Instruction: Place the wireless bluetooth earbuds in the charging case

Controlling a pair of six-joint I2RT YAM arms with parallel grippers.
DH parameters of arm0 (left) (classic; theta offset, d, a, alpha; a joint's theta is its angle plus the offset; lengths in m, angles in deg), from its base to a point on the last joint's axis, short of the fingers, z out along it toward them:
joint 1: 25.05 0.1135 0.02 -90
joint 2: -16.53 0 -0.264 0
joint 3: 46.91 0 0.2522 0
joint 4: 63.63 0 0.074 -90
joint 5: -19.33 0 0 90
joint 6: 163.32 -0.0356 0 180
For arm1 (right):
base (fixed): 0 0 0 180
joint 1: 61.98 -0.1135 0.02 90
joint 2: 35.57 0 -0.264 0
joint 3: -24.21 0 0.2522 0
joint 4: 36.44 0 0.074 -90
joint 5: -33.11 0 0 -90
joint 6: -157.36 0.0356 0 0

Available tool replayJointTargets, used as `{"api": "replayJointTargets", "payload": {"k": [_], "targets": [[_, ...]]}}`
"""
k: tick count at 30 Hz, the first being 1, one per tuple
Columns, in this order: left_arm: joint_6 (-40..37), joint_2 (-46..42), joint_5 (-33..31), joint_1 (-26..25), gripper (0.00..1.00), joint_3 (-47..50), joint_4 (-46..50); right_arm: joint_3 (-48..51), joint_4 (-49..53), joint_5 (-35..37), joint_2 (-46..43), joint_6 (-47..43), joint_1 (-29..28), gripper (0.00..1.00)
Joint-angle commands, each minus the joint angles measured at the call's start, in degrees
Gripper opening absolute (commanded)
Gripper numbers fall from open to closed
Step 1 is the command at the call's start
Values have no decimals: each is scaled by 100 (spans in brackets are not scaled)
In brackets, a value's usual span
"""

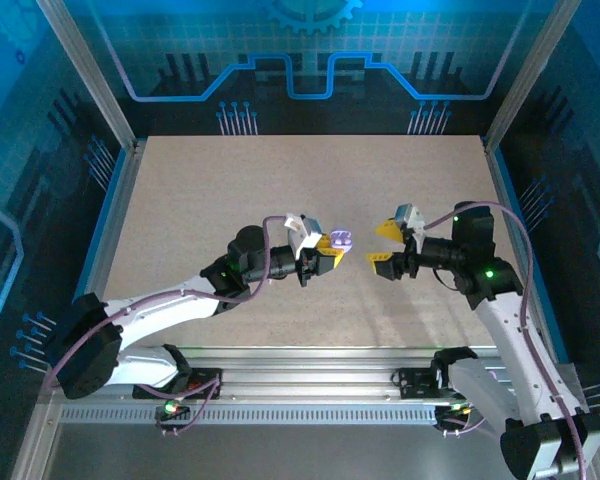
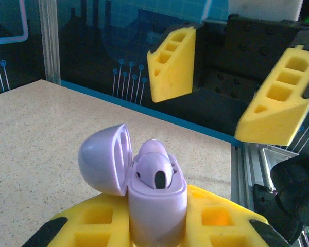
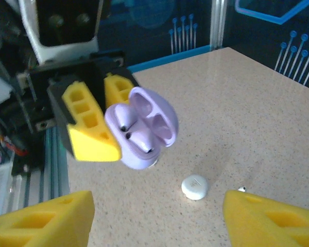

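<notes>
My left gripper [image 1: 332, 250] is shut on a lavender charging case [image 2: 157, 206] and holds it above the table with its lid [image 2: 104, 160] swung open. Two lavender earbuds [image 3: 134, 135] sit in the case's wells, their rounded heads [image 2: 154, 172] standing above the rim. My right gripper [image 1: 385, 245] faces the case from the right, a short gap away, open with nothing between its yellow fingers [image 2: 172, 64]. In the right wrist view the case [image 3: 144, 128] hangs ahead of my open right gripper [image 3: 154, 226].
A small round white puck [image 3: 194, 187] lies on the speckled table [image 1: 310, 180] below the held case. A tiny white piece [image 3: 241, 189] peeks out beside my right finger. Metal frame posts and blue walls bound the table; a rail runs along the near edge.
</notes>
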Motion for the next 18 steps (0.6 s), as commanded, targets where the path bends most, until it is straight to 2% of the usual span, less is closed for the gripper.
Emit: {"api": "replayJointTargets", "payload": {"k": [1, 8, 18], "targets": [[-187, -199, 200, -33, 20, -215, 19, -433, 1080, -101, 181, -1193, 64, 69], [-240, -267, 342, -42, 20, -196, 12, -717, 1104, 30, 706, -1334, -26, 69], [-259, -287, 479, -37, 20, -208, -23, -1125, 1648, 199, 1273, -1769, -662, 68]]}}
